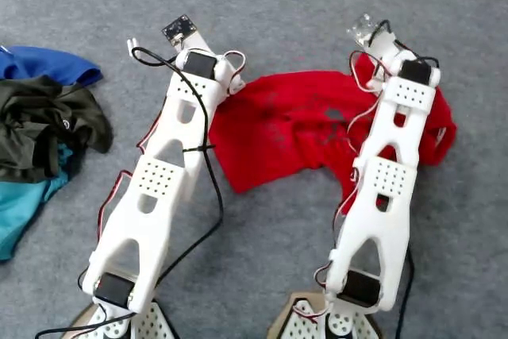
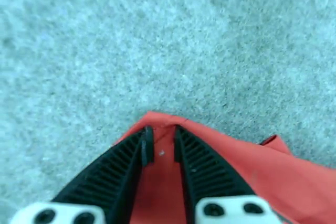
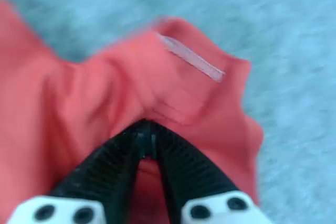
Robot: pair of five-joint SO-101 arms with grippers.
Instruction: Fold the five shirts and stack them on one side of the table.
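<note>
A grey table (image 1: 278, 21) bears a red shirt (image 1: 286, 125) and a shirt pile (image 1: 40, 132).

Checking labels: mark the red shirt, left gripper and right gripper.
red shirt (image 1: 294, 125), high view, middle of cloth.
left gripper (image 2: 161, 141), left wrist view, between fingertips.
right gripper (image 3: 147, 139), right wrist view, between fingertips.

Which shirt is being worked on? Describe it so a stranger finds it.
Start at the grey table and look between the two white arms. There lies the red shirt, pinched by the left gripper and right gripper. It is the only red one, apart from the blue, dark and teal shirts heaped at the left edge.
</note>
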